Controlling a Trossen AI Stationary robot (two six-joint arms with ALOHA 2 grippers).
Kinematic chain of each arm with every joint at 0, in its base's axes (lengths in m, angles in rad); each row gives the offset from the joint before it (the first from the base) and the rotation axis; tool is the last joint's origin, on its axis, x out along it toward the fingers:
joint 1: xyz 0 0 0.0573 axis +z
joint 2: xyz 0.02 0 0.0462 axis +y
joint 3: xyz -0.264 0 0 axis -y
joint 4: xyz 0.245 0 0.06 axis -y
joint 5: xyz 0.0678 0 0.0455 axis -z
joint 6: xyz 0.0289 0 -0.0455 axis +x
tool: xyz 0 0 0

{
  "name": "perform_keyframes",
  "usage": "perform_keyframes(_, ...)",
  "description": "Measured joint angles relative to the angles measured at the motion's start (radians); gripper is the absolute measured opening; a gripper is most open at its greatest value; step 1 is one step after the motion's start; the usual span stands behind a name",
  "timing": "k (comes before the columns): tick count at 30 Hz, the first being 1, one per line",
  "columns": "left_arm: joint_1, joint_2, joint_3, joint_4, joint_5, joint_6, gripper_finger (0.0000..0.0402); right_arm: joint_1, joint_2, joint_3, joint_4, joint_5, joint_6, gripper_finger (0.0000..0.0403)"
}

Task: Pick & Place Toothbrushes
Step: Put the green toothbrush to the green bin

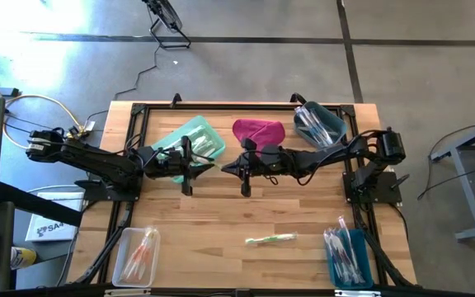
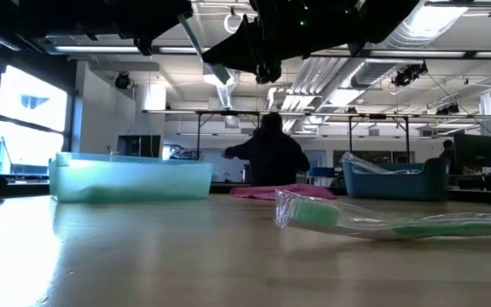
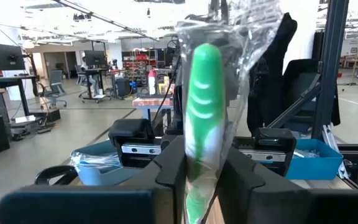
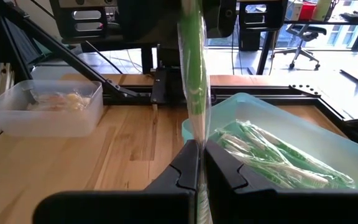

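Both grippers hold one green toothbrush (image 3: 202, 124) between them, mid-frame in the high view: left gripper (image 3: 202, 180) and right gripper (image 4: 199, 171) pinch opposite ends, and the green bin (image 1: 190, 139) lies nearer the left.

Four bins are set on the table (image 1: 221, 223): one far left of centre (image 1: 193, 138), one far right (image 1: 320, 124), one near left (image 1: 134, 256), one near right (image 1: 351, 257). A cloth (image 1: 258, 130) is laid between the far bins. A wrapped toothbrush (image 1: 270, 239) is laid between the near bins.
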Motion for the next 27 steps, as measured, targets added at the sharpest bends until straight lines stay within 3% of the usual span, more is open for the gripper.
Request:
perform_keyframes(6, 0.000, 0.000, 0.000, -0.002, 0.000, 0.000, 0.0044, 0.000, 0.000, 0.000, 0.000, 0.002, 0.000, 0.0004)
perform_keyframes(15, 0.000, 0.000, 0.000, -0.023, 0.003, -0.001, 0.0046, 0.000, 0.001, 0.000, -0.010, -0.015, 0.000, 0.0010)
perform_keyframes(21, 0.000, 0.000, 0.000, -0.034, 0.003, 0.001, 0.0035, 0.000, 0.001, 0.000, -0.002, -0.018, 0.001, 0.0060)
perform_keyframes(27, 0.000, -0.002, 0.000, -0.033, 0.003, 0.015, 0.0021, 0.000, 0.001, 0.000, -0.001, -0.024, 0.053, 0.0142)
